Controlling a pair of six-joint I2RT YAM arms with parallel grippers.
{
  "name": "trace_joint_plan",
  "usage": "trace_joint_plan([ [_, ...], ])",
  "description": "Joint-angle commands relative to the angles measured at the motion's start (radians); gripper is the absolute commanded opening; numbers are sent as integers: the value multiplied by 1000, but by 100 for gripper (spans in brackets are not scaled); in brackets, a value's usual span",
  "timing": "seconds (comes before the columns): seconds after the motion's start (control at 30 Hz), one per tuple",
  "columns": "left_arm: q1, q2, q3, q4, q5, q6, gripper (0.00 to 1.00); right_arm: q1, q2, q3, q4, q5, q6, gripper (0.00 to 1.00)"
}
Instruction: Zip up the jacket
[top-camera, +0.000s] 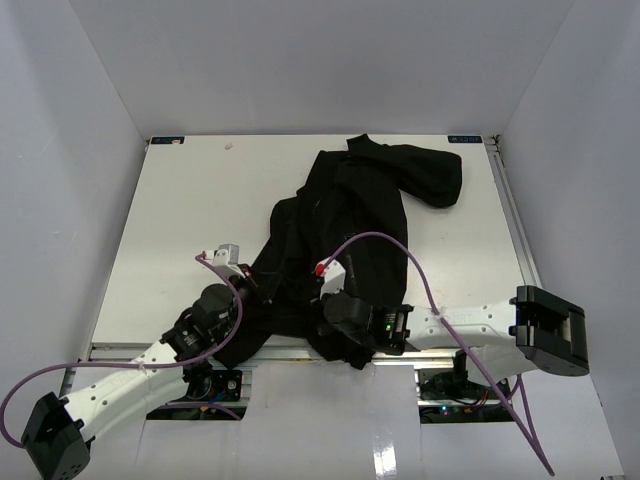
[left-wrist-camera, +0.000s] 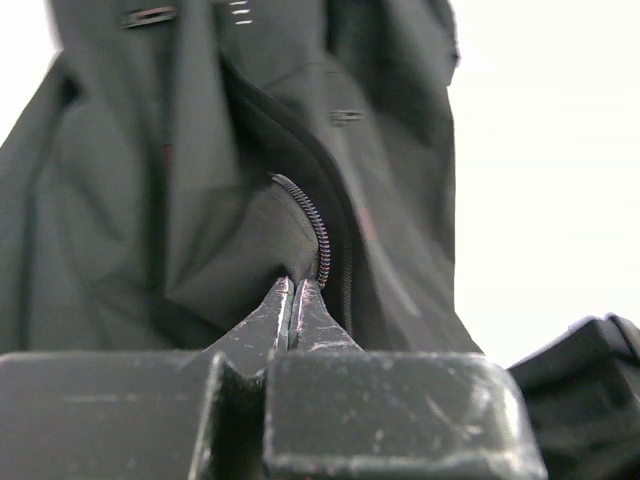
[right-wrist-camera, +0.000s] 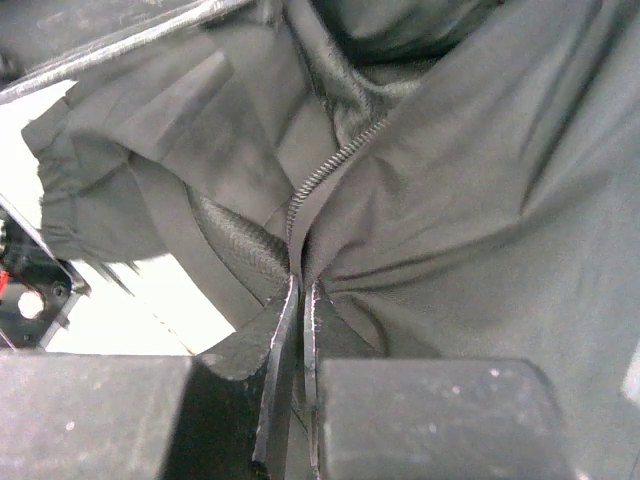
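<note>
Both jaws pinch the black jacket (top-camera: 352, 225) at its near end, either side of the front zipper.

The jacket lies crumpled on the white tabletop (top-camera: 180, 205), running from the far right corner area down to the near edge, where both arms meet it. In the left wrist view the left jaws are pressed together on a fold of fabric, their fingertips (left-wrist-camera: 276, 303) touching the cloth just beside the curved line of zipper teeth (left-wrist-camera: 312, 218). In the right wrist view the right jaws clamp a thin ridge of cloth, fingertips (right-wrist-camera: 285, 305) nearly touching, right where a second run of zipper teeth (right-wrist-camera: 335, 165) ends. The right jaws sit just right of the left ones, with jacket fabric bunched between them.
</note>
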Motion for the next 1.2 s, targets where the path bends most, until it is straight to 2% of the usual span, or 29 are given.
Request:
trace_joint_plan([
  [0.0, 0, -52, 5, 73, 120, 61, 0, -51, -86, -65, 118, -46, -65, 8],
  [0.37, 0, -108, 15, 39, 151, 103, 0, -138, -164, -138, 273, -162, -116, 8],
  [0.47, -1, -99, 21, 30, 149, 107, 0, -148, -158, -135, 287, -185, -122, 13],
  [0.8, 0, -99, 16, 35, 145, 106, 0, -164, -108, -140, 356, -247, -109, 18],
  [1.0, 0, -102, 11, 47, 167, 116, 0, -164, -101, -144, 390, -232, -105, 8],
  [1.17, 0, -117, -12, 95, 221, 132, 0, -168, -133, -182, 464, -232, -118, 8],
])
